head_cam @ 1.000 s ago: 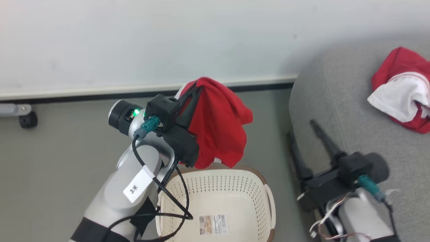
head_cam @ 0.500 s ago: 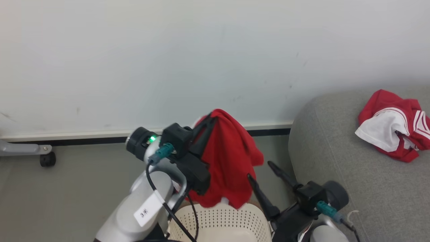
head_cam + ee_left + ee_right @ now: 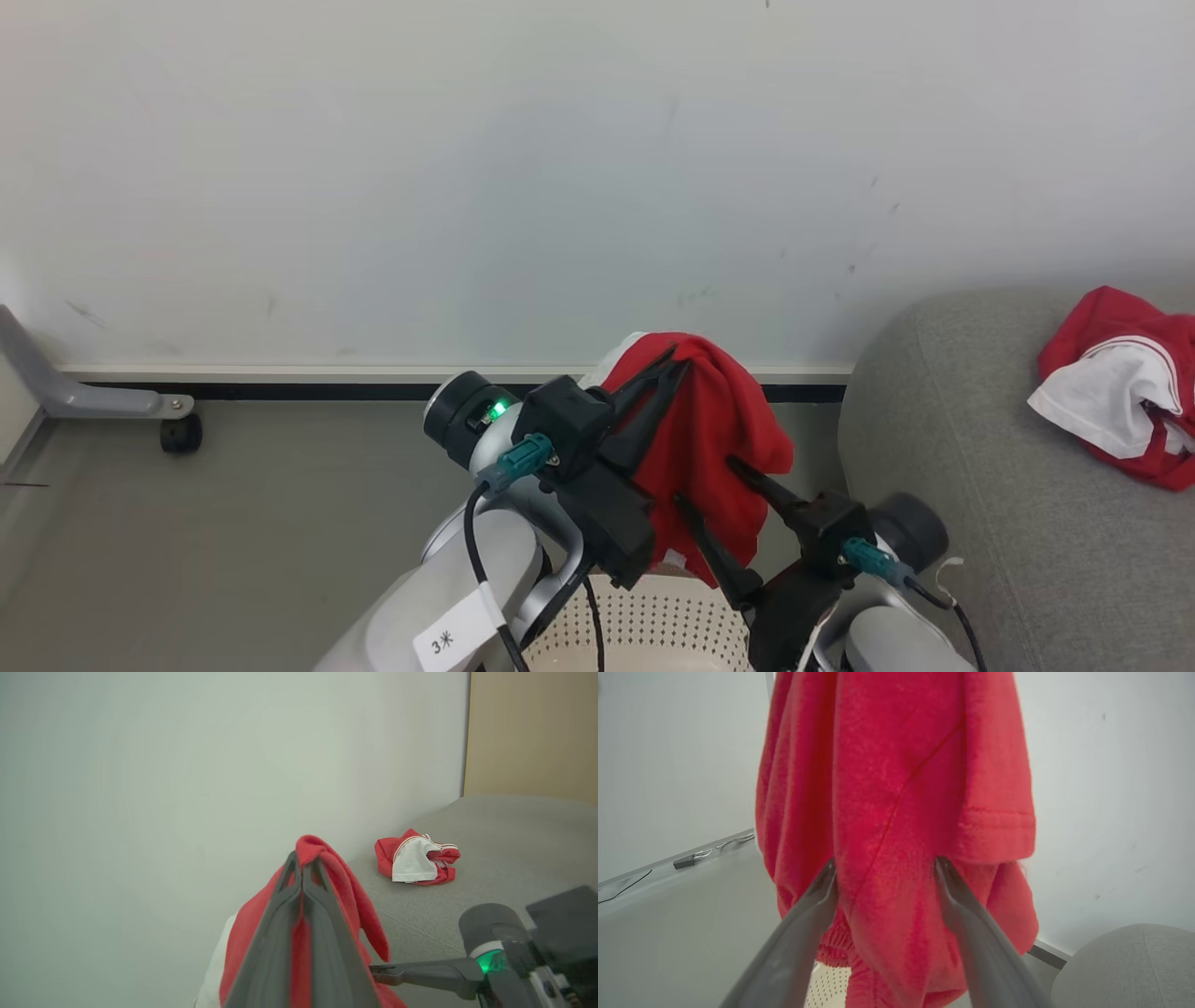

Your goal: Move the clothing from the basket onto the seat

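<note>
My left gripper (image 3: pixel 679 362) is shut on a red and white garment (image 3: pixel 714 439), which hangs from its fingertips above the cream perforated basket (image 3: pixel 653 625). In the left wrist view the gripper (image 3: pixel 302 861) pinches the top fold of the garment (image 3: pixel 348 891). My right gripper (image 3: pixel 707 481) is open beside the hanging cloth. In the right wrist view its gripper (image 3: pixel 886 865) has both fingertips against the red fabric (image 3: pixel 896 765), which spans the gap. A red jersey with a white inner side (image 3: pixel 1120 401) lies crumpled on the grey seat (image 3: pixel 980 448).
A pale wall with a dark skirting strip (image 3: pixel 280 390) stands close behind. A grey metal leg with a black castor (image 3: pixel 177 434) is on the floor at the left. The seat (image 3: pixel 514 826) stretches right of the basket, with a beige panel (image 3: pixel 532 732) behind it.
The head camera has tilted up, so less of the basket shows. My right gripper has swung left from over the seat's edge to the hanging garment. The left gripper keeps its hold.
</note>
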Motion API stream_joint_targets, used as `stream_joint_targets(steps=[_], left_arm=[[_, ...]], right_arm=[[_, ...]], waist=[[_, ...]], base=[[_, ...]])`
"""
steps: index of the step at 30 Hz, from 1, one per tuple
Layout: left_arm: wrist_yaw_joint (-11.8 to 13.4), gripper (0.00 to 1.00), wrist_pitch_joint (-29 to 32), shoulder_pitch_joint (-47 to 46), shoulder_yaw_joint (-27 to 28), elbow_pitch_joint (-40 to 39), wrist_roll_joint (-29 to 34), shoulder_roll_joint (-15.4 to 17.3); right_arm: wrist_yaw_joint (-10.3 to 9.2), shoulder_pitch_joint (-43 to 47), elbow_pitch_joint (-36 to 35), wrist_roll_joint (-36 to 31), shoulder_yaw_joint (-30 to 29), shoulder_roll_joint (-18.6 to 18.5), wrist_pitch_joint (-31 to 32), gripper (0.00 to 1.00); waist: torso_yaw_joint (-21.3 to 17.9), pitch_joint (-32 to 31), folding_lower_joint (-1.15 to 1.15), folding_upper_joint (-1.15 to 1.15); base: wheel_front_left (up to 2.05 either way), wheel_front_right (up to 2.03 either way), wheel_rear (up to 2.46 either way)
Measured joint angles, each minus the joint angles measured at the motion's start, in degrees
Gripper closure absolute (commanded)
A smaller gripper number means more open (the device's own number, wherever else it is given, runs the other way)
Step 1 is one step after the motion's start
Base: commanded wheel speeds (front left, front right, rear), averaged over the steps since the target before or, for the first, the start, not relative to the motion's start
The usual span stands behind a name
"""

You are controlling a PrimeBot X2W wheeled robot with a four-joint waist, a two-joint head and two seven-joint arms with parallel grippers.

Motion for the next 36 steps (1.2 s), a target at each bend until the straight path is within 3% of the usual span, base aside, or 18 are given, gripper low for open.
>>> stream_joint_targets(steps=[3, 4, 5, 6, 8, 15, 16, 17, 18, 19, 20, 36], left_arm=[[0.3, 1.0, 0.5, 0.1, -0.9, -1.6, -0.4, 0.1], [0.5, 1.0, 0.6, 0.2, -1.2, -2.0, -0.5, 0.1], [0.5, 1.0, 1.1, 0.2, -1.2, -2.4, -0.5, 0.1], [0.7, 1.0, 1.3, 0.2, -1.4, -2.7, -0.5, 0.1], [1.0, 1.0, 1.6, 0.2, -1.5, -3.2, -0.5, 0.1], [2.5, 1.0, 2.7, 1.3, -0.4, -3.6, -2.1, 0.2], [2.6, 0.72, 2.9, 2.0, 0.2, -3.4, -2.5, 0.4], [3.0, 0.69, 3.0, 2.2, 0.5, -3.4, -2.6, 0.6], [3.0, 0.6, 3.0, 2.6, 0.7, -3.4, -2.7, 0.9], [3.2, 0.36, 3.0, 3.0, 1.0, -3.4, -2.9, 1.2], [3.5, 0.0, 3.0, 3.5, 1.2, -3.3, -3.2, 1.5], [4.9, 0.0, 1.4, 9.6, 2.2, -3.6, -4.5, 2.1]], right_arm=[[0.05, -2.7, 2.3, 0.0, 0.4, 0.1, 0.0, 0.0], [0.05, -3.6, 3.0, 0.0, 0.6, 0.2, 0.0, 0.07], [0.13, -4.3, 3.5, 0.0, 0.8, 0.2, 0.0, 0.07], [0.2, -5.0, 4.2, 0.0, 1.0, 0.3, 0.0, 0.5], [0.21, -6.1, 5.4, 0.1, 1.3, 0.4, 0.0, 0.98], [0.21, -7.4, 7.2, 1.1, 1.8, 0.5, 0.0, 1.0], [0.21, -7.4, 7.4, 1.6, 1.7, 0.5, 0.0, 1.0], [0.21, -7.5, 7.4, 1.6, 1.7, 0.5, 0.0, 1.0], [0.22, -7.7, 7.4, 1.6, 1.6, 0.5, 0.0, 1.0], [0.22, -7.9, 7.2, 1.8, 1.3, 0.5, 0.0, 1.0], [0.22, -8.1, 6.9, 2.2, 1.0, 0.4, 0.0, 1.0], [0.2, -8.3, -0.3, 3.5, -4.5, -9.0, 0.0, 1.0]], waist=[[0.5, 0.0, 0.0, 0.0], [0.7, 0.0, 0.0, 0.0], [0.8, 0.0, 0.0, 0.0], [0.8, 0.0, 0.0, 0.0], [0.9, 0.1, 0.0, 0.0], [0.5, 0.6, 0.0, 0.0], [0.1, 0.7, 0.0, 0.0], [-0.2, 0.8, 0.0, 0.0], [-0.4, 0.9, 0.0, 0.0], [-0.7, 1.0, 0.0, 0.0], [-1.1, 1.0, 0.0, 0.0], [-9.4, 1.7, 0.0, 0.0]], base=[[0.0, 0.0, 0.0], [0.0, 0.0, 0.0], [0.0, 0.0, 0.0], [0.0, 0.0, 0.0], [0.0, 0.0, 0.0], [0.0, 0.0, 0.0], [0.0, 0.0, 0.0], [0.0, 0.0, 0.0], [0.0, 0.0, 0.0], [0.0, 0.0, 0.0], [0.0, 0.0, 0.0], [0.0, 0.0, 0.0]])
